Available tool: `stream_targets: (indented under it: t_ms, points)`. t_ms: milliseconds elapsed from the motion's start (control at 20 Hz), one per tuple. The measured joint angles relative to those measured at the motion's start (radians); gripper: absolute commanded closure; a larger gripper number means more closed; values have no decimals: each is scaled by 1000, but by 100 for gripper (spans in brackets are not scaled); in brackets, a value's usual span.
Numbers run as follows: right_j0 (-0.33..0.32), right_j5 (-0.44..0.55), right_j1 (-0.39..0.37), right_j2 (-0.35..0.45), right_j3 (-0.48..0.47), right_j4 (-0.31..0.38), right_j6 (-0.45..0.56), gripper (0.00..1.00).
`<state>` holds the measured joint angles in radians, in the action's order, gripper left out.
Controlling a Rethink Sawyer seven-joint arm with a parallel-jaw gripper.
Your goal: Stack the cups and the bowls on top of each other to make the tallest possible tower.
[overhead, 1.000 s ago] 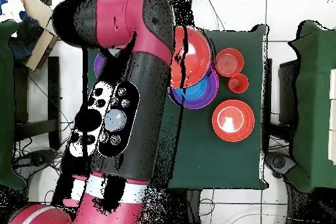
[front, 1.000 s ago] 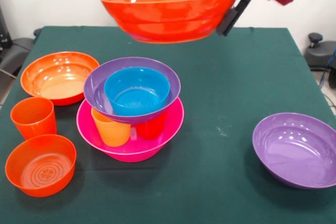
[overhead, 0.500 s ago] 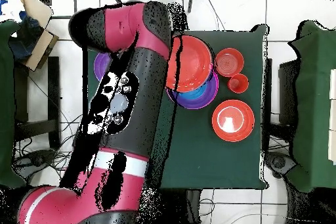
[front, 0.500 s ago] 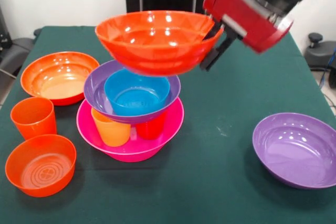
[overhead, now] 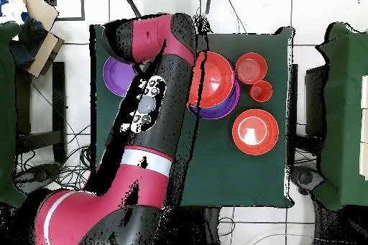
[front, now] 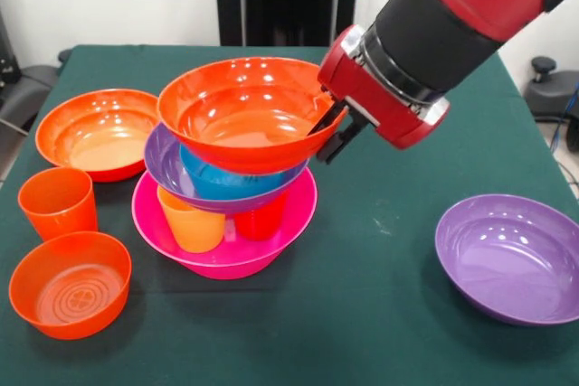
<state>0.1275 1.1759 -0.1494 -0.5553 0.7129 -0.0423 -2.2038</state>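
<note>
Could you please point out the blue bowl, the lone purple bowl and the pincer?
blue bowl (front: 222, 180), front view, visible outer wall.
lone purple bowl (front: 508, 257), front view, inner floor.
pincer (front: 327, 133), front view, between its fingertips.

The tower (front: 231, 196) stands on a big pink bowl (front: 226, 246). Inside that bowl two cups stand upright, an orange one (front: 192, 221) and a red one (front: 261, 221), side by side. A purple bowl (front: 167, 167) rests on them, with a small blue bowl (front: 217, 183) nested in it. A wide orange bowl (front: 237, 113) sits on top, tilted slightly, its rim pinched by the hand (front: 327, 133).

Apart from the tower, another wide orange bowl (front: 98, 133) lies upright, with an orange cup (front: 58, 202) near it and a small orange bowl (front: 70, 284) beside the cup. A second purple bowl (front: 513, 258) sits well apart on the opposite side.
</note>
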Motion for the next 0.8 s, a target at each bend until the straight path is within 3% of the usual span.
stream_targets:
  t_ms: [800]
  points:
    - [-1,-57,1,22,65,0,0,100]
